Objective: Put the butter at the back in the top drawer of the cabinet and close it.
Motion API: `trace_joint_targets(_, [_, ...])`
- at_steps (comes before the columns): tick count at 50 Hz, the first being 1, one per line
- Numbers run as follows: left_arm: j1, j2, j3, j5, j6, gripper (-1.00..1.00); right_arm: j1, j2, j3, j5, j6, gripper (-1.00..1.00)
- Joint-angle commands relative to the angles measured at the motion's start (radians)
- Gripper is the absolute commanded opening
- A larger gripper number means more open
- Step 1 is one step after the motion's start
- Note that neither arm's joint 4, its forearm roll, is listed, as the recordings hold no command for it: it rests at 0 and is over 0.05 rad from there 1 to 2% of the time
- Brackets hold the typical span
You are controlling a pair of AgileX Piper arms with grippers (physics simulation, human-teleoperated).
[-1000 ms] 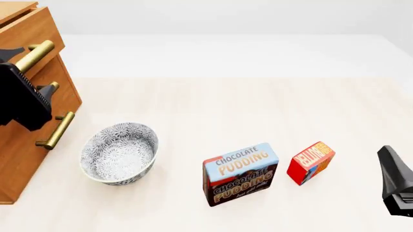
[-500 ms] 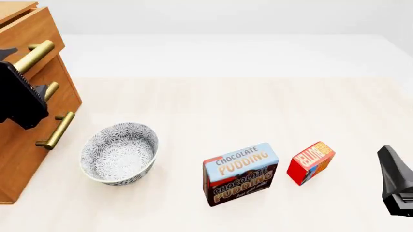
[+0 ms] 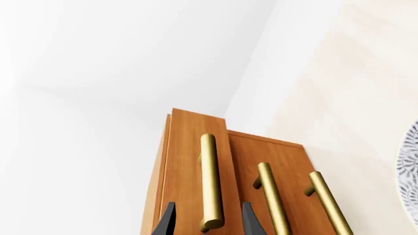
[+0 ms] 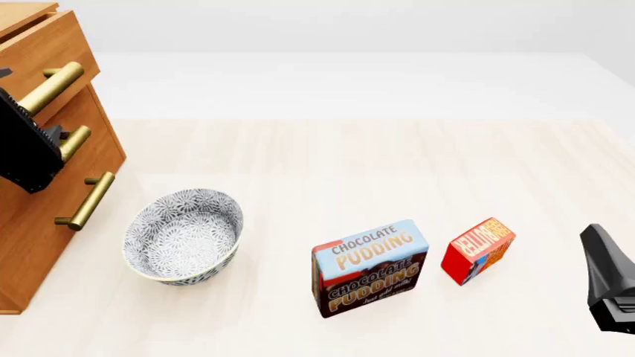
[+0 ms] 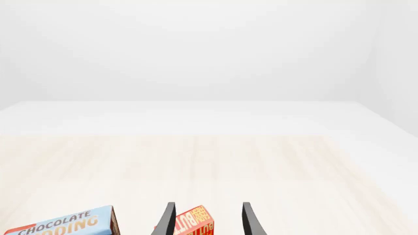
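Note:
The butter (image 4: 478,249), a small red box, lies on the table at the near right; in the right wrist view the butter (image 5: 194,223) shows between and beyond the fingers. My right gripper (image 4: 608,279) hangs open to its right, apart from it. The cabinet (image 4: 59,186) stands at the far left. The top drawer (image 4: 44,52) has its front a little proud of the two below. My left gripper (image 3: 209,223) is open, its fingers on either side of the lower end of the top brass handle (image 3: 208,176), not closed on it.
A patterned bowl (image 4: 184,234) sits just right of the cabinet. A Chocolate Pudding box (image 4: 370,268) stands left of the butter. The two lower drawer handles (image 3: 273,196) run beside the top one. The light wood table (image 4: 347,163) stretches back to a white wall.
My left gripper has shifted left and slightly up, closer in on the top drawer's handle. The right arm, butter, pudding box and bowl have not moved.

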Motion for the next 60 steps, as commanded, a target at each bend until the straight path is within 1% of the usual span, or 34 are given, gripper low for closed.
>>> trace_joint_targets(1, [0.005,0.014,-0.003,-0.005,-0.006,1.0,0.0,0.0,0.0,0.0,0.0,1.0])
trace_joint_targets(36, [-0.016,0.057,0.009,-0.06,0.005,1.0,0.0,0.0,0.0,0.0,0.0,1.0])
trace_joint_targets(37, [-0.015,0.056,0.009,-0.06,0.006,-1.0,0.0,0.0,0.0,0.0,0.0,1.0])
trace_joint_targets(60, [-0.014,0.045,0.007,-0.04,-0.003,-1.0,0.0,0.0,0.0,0.0,0.0,1.0])
